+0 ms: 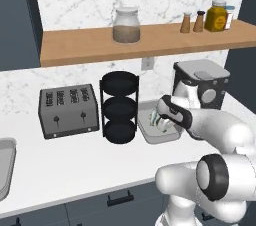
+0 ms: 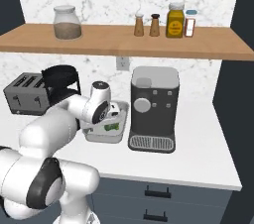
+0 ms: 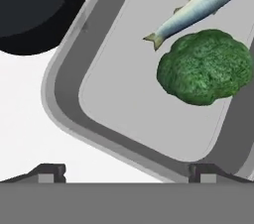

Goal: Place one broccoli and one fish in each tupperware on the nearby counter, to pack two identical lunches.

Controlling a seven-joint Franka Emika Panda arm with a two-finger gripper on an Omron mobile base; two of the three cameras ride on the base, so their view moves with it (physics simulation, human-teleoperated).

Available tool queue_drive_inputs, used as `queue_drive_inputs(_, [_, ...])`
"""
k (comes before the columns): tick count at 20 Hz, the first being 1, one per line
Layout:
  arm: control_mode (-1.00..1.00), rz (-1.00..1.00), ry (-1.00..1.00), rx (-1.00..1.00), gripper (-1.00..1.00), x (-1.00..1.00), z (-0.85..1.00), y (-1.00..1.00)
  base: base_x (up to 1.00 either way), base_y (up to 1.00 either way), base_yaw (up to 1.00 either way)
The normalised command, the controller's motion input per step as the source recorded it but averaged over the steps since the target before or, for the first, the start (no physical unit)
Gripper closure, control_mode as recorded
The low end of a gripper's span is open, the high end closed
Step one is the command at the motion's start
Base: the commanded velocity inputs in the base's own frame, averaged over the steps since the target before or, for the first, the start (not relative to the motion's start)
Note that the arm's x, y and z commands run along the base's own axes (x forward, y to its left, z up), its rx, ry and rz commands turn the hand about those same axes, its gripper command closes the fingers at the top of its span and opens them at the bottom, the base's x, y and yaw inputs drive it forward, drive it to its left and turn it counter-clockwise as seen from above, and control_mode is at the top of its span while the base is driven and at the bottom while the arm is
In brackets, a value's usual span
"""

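Inspection of the packing station, taken from where I stand beside the counter.

One tupperware sits on the white marbled counter between the black three-tier rack and the dark coffee machine, close to both. In the hand view this tray holds one broccoli and one fish; the fish lies with its tail just beside the broccoli, and both rest on the tray floor, inside the rim. On that evidence I judge this lunch to be complete.

The gripper hangs directly above that tray, its fingers spread wide with nothing between them (the two dark tips stand well apart at the foot of the hand view, and bare tray and counter show between them). The arm reaches forward and down over the tray in both base views.

Outstanding: the task calls for two identical lunches. At the far left edge of the left base view there is a light-grey rimmed object on the counter, but it is cut off by the frame and I cannot tell whether it is the second tupperware or what it holds. No spare broccoli or fish is to be seen on the counter around the toaster.

Assessment: about half done at least; the state of the second container is unverified, and checking it would seem the sensible next step.
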Motion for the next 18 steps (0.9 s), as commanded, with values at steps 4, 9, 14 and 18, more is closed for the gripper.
queue_drive_inputs(4, [-1.0, -0.03, -0.01, 0.0, -1.0, -0.35, 0.73, 0.07, 0.0, 0.0, 0.0])
queue_drive_inputs(9, [-1.0, -0.16, 0.15, 0.06, -1.0, -0.76, 0.4, 0.0, 0.0, 0.0, 0.0])
queue_drive_inputs(14, [-1.0, -0.25, 0.2, 0.13, -1.0, -0.85, 0.37, 0.0, 0.0, 0.0, 0.0])
queue_drive_inputs(18, [-1.0, -0.16, 0.0, 0.03, -1.0, -1.0, 0.33, 0.0, 0.0, 0.0, 0.0])
